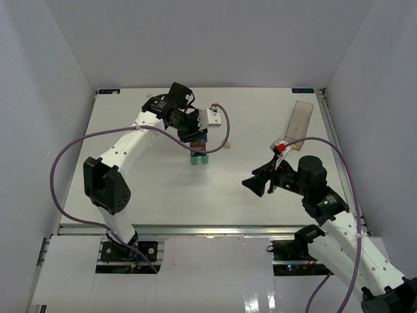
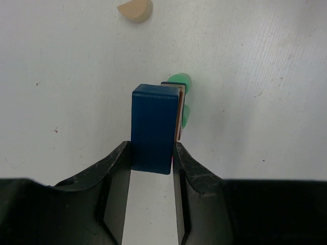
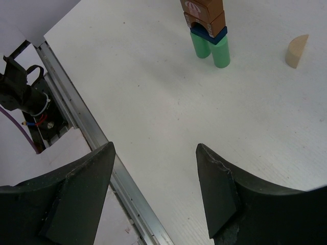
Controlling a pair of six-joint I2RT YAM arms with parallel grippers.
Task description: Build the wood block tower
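Standing mid-surface, wood block tower (image 3: 207, 30): 2 green cylinders (image 3: 210, 48), blue piece (image 3: 209, 33), brown arch (image 3: 205, 21), brown brick (image 3: 202, 5), upright. Just over it, blue block (image 2: 152, 127), long axis running straight out from left hand (image 2: 152, 148), which grips its long sides. Tower edge peeks out on the block's right. Right hand (image 3: 154, 148) open, empty, well apart.

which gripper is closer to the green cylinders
Left. The left gripper sits above the green cylinders, gripping a blue block; the right gripper hangs open, well off to their right.
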